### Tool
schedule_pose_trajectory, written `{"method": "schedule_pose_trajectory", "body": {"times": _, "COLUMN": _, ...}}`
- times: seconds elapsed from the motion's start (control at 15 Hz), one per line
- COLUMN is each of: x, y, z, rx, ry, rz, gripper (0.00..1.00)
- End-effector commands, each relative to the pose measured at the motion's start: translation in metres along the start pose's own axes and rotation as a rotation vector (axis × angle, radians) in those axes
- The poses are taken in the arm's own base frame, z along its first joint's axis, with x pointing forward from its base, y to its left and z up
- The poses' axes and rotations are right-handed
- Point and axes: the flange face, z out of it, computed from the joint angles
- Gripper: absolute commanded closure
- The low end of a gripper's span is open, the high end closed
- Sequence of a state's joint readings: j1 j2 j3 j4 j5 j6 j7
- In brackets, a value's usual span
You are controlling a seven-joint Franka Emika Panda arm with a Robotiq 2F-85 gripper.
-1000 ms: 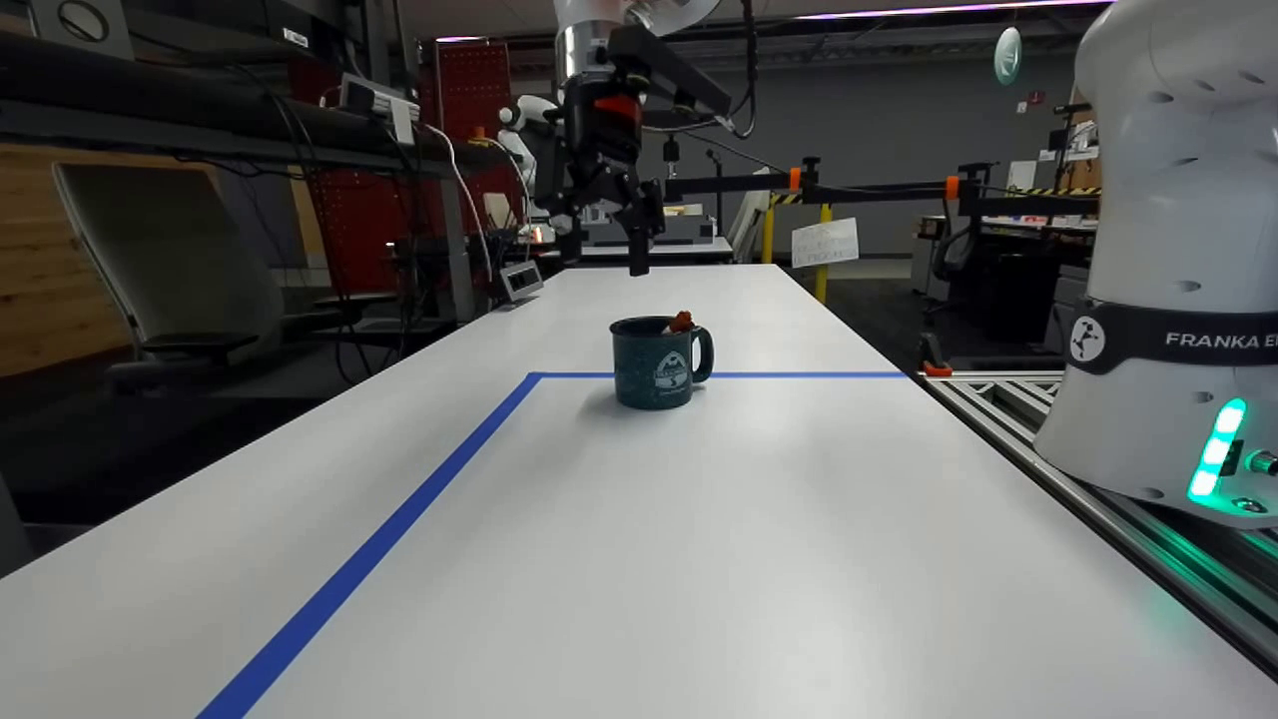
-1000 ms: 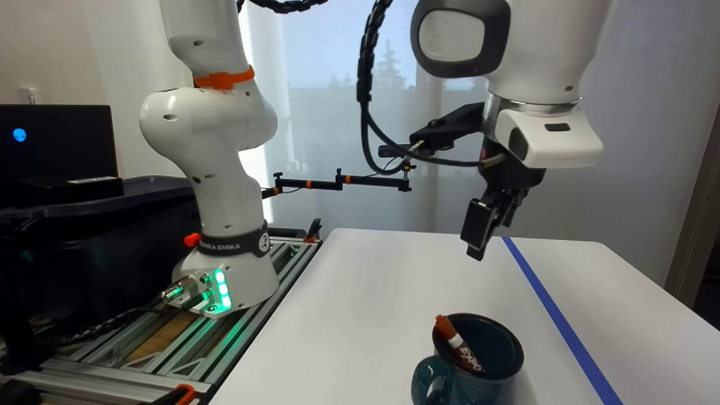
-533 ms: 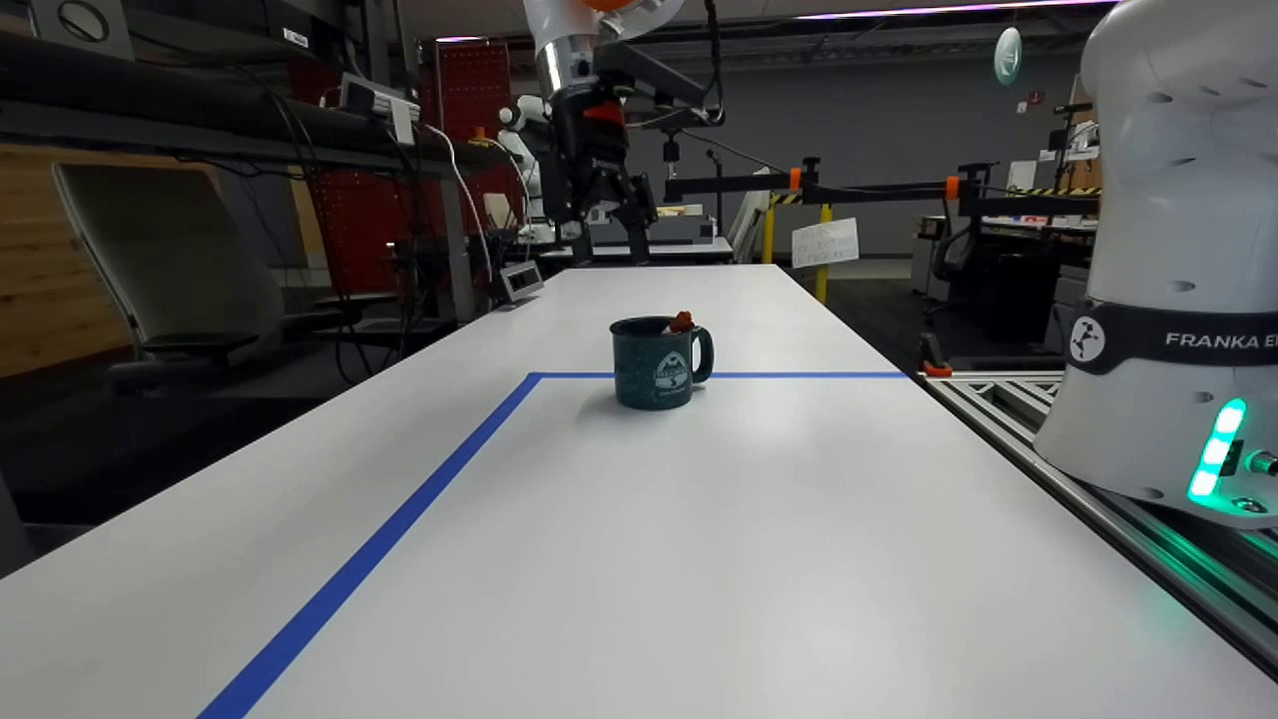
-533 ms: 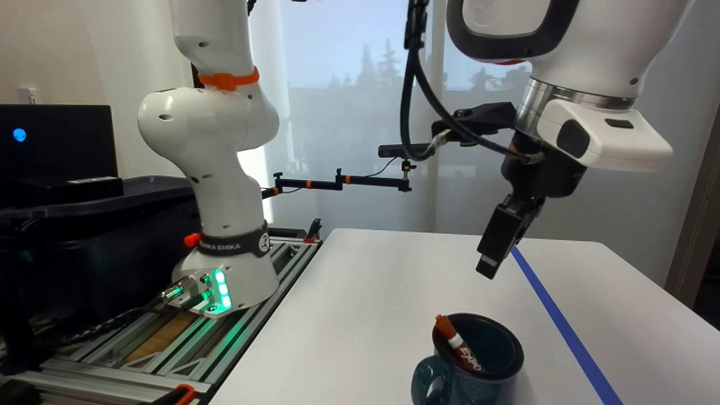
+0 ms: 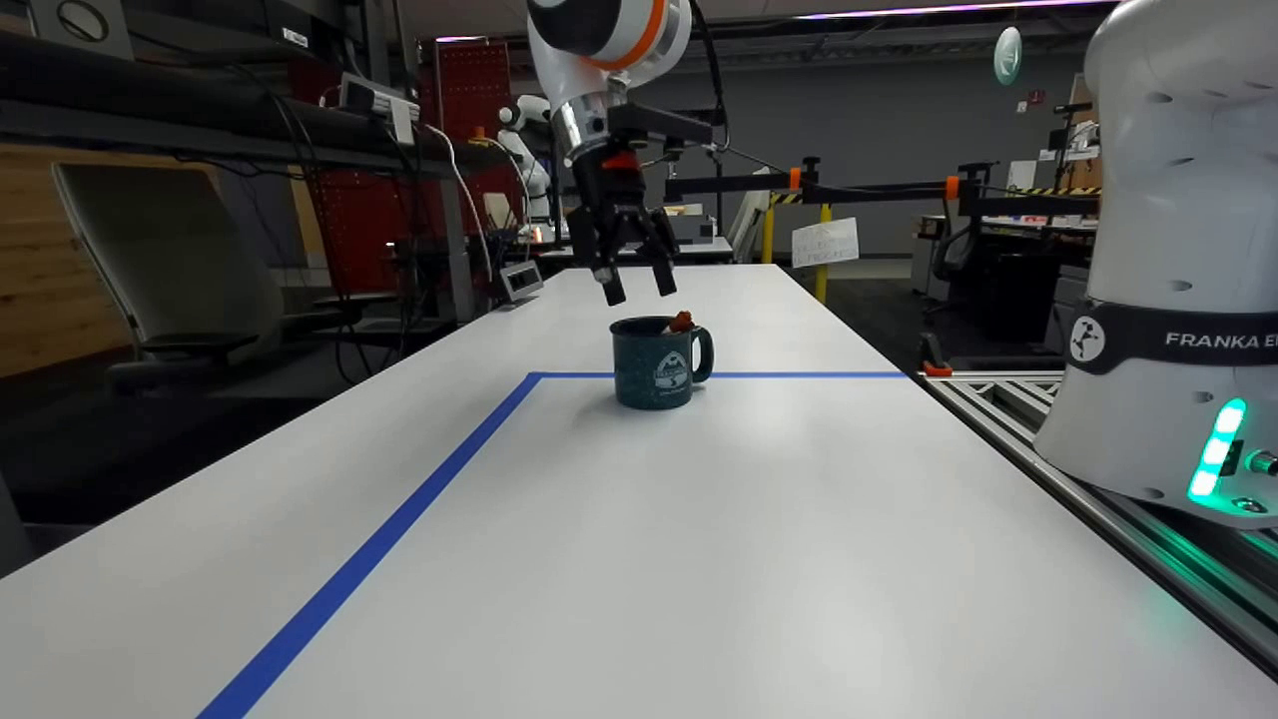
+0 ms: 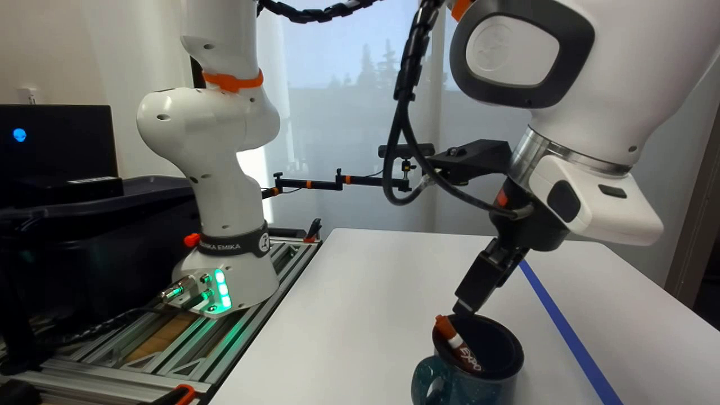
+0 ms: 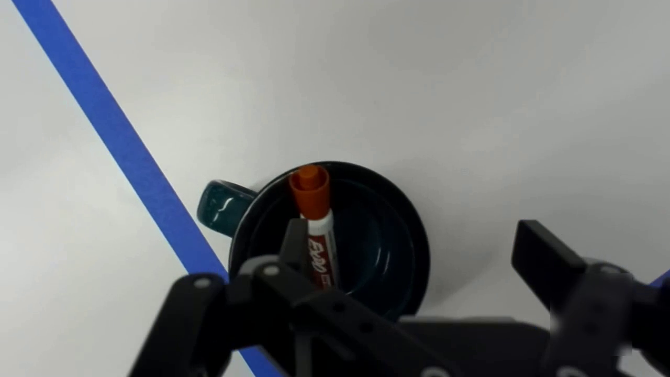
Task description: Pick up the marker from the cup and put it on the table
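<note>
A grey office chair [image 5: 175, 258] stands before brown wood-plank panelling [image 5: 40, 280]; grey treetops [image 6: 367, 64] show through a pale window shade [image 6: 337, 129].

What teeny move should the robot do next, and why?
Probably slide the open gripper toward the handle of the cup before lowering: in the wrist view, one finger overlaps the marker and the other shows beyond the cup, so the marker isn't centred between them.

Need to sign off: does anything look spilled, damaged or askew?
Nothing stands out: the squat dark teal ceramic mug stands upright on the long white tabletop, the thin orange-red-capped marker leans inside; no spill or damage shows.
</note>
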State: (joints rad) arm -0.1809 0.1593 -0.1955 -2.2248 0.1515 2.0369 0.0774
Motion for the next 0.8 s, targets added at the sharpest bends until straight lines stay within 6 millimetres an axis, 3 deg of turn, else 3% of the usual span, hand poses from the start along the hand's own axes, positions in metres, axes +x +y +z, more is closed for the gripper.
{"method": "schedule_pose_trajectory", "body": {"times": 0.0, "x": 0.0064, "y": 0.0137, "z": 0.0062, "rx": -0.086, "ry": -0.013, "rz": 0.012, "gripper": 0.00}}
{"method": "schedule_pose_trajectory", "body": {"times": 0.07, "x": 0.0091, "y": 0.0177, "z": 0.0039, "rx": -0.159, "ry": 0.065, "rz": 0.019, "gripper": 0.00}}
{"method": "schedule_pose_trajectory", "body": {"times": 0.13, "x": 0.0064, "y": 0.0126, "z": 0.0079, "rx": -0.084, "ry": 0.006, "rz": 0.002, "gripper": 0.00}}
{"method": "schedule_pose_trajectory", "body": {"times": 0.73, "x": 0.0150, "y": 0.0186, "z": 0.0038, "rx": -0.122, "ry": 0.040, "rz": 0.026, "gripper": 0.00}}
